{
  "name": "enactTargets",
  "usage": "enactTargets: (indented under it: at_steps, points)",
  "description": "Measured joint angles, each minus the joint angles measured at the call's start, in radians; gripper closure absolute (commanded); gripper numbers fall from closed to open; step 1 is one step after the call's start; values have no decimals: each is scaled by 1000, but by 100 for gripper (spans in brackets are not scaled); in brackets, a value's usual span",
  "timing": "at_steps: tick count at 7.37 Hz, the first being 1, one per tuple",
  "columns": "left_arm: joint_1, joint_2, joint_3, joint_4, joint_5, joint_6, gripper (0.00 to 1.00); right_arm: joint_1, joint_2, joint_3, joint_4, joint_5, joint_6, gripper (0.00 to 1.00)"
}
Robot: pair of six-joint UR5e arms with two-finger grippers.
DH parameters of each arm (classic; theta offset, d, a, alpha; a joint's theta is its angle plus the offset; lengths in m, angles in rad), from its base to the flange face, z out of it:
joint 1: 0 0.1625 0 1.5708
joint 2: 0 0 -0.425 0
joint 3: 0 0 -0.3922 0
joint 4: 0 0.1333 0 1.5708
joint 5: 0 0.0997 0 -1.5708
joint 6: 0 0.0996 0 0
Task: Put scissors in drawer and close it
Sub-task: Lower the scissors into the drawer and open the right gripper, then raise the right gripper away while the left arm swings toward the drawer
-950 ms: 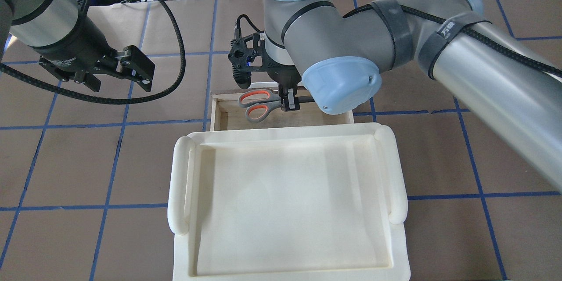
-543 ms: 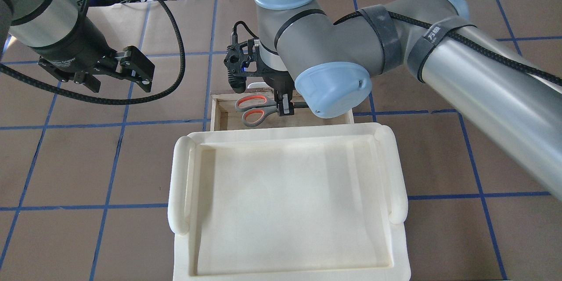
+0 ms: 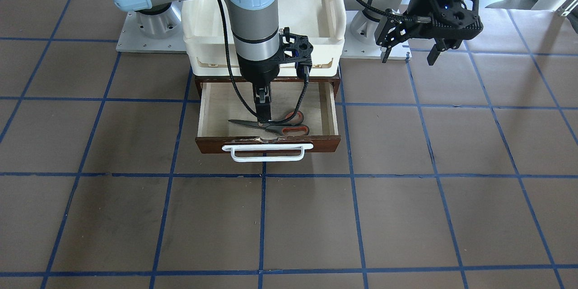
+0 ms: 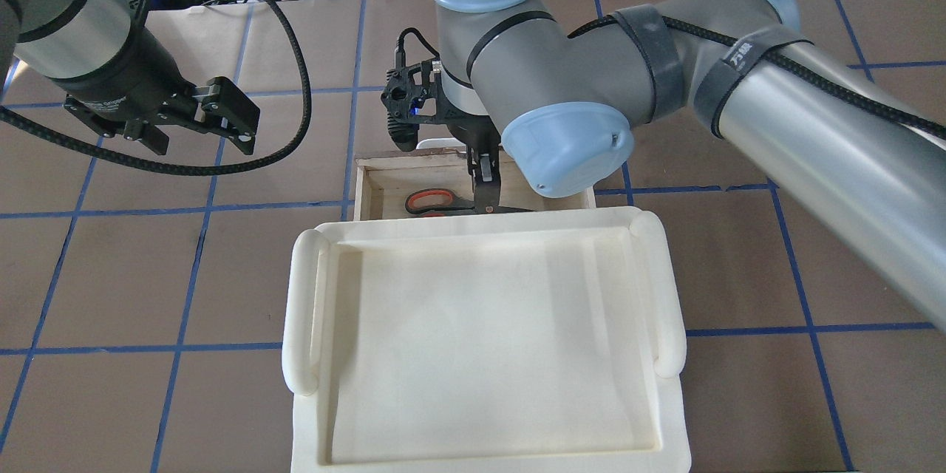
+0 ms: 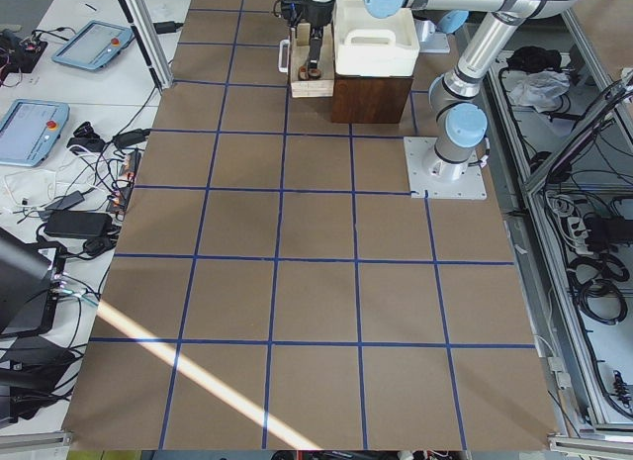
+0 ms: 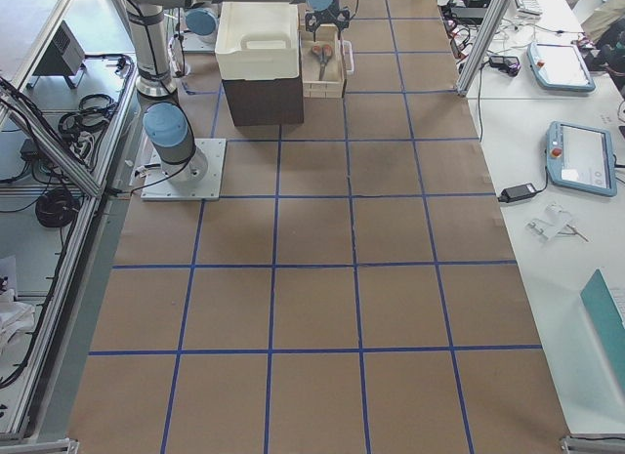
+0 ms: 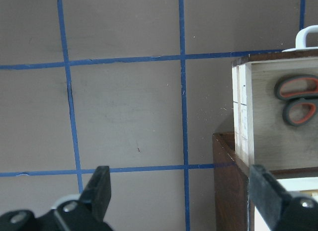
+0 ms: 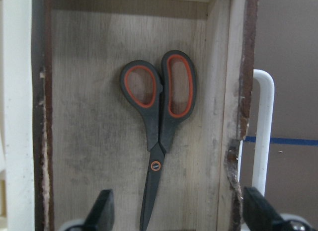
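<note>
The scissors (image 8: 159, 116), dark grey with orange-red loops, lie flat on the pale floor of the open drawer (image 3: 325, 142), near its front wall. They also show in the front view (image 3: 271, 126) and the overhead view (image 4: 429, 199). My right gripper (image 3: 262, 117) hangs straight down above the drawer, over the blades. It is open, with the fingers wide apart on either side of the blades in the right wrist view. My left gripper (image 4: 196, 129) is open and empty, hovering to the side of the drawer. Its wrist view shows the scissors (image 7: 298, 99) at the right edge.
A cream-white plastic tray (image 4: 303, 310) sits on top of the dark wooden cabinet (image 7: 228, 191) and hides the drawer's back part from above. The drawer's white bar handle (image 3: 266, 152) points away from the robot. Brown table with blue grid lines lies all around.
My right gripper has opened and released the scissors, so they now lie free. The left arm has not moved.
</note>
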Motion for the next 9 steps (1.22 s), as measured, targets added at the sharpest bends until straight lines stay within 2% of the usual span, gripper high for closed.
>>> enactTargets:
  at_steps: [3, 6, 9]
  points:
    - [0, -15, 3, -5, -2, 2, 0, -95, -128, 8, 79, -69, 178, 0]
    - [0, -57, 18, 16, -19, -14, 0, -214, -232, 10, 198, -83, 555, 0]
    - [-28, -119, 56, 52, -18, -89, 0, -329, -293, 10, 252, -94, 825, 0]
